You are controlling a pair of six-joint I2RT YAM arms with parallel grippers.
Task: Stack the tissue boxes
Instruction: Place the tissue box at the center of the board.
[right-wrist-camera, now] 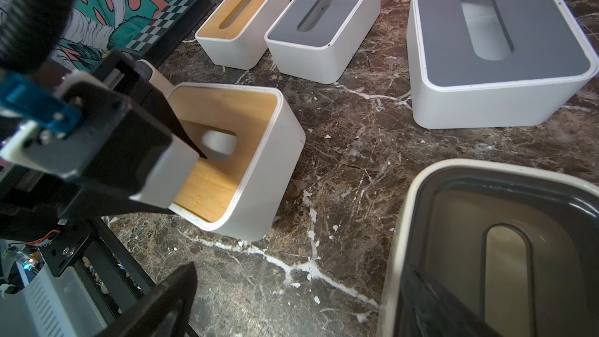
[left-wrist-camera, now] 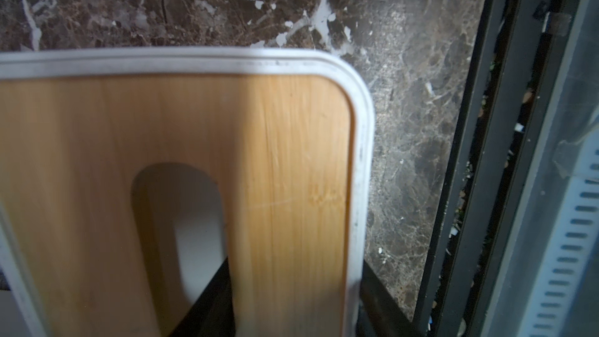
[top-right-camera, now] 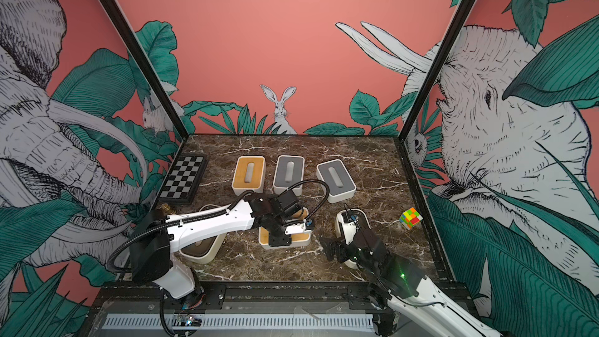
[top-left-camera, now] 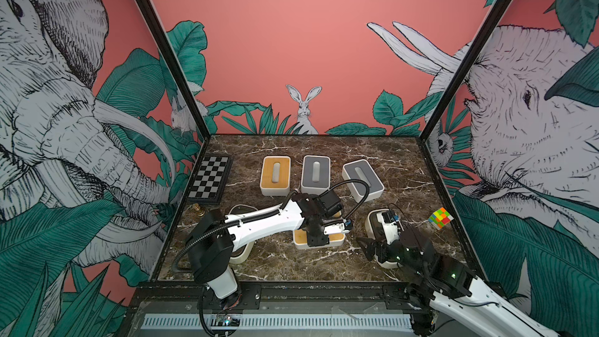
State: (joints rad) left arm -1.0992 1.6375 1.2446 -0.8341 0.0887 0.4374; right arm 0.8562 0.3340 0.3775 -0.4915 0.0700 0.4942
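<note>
1. Along the back of the worktop (top-left-camera: 324, 147) stand, side by side, the back left box (top-left-camera: 275, 175), back middle box (top-left-camera: 315, 173) and back right box (top-left-camera: 363, 179).
2. The board (top-left-camera: 210, 178) lies left of that row, against the left wall.
3. Nearer the front, well apart, sit the front left box (top-right-camera: 201, 254), front middle box (top-left-camera: 301, 242) and front right box (top-left-camera: 373, 222).
4. The cube (top-left-camera: 440, 218) lies right of the front right box, near the right wall.

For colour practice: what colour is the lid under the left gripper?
Bamboo tan lid, clearest in left wrist view.

Tabletop (top-left-camera: 324, 147) looks like polished brown marble. Six o'clock tissue box (left-wrist-camera: 291, 157): matt bamboo-grain lid, smooth white plastic-looking body.
</note>
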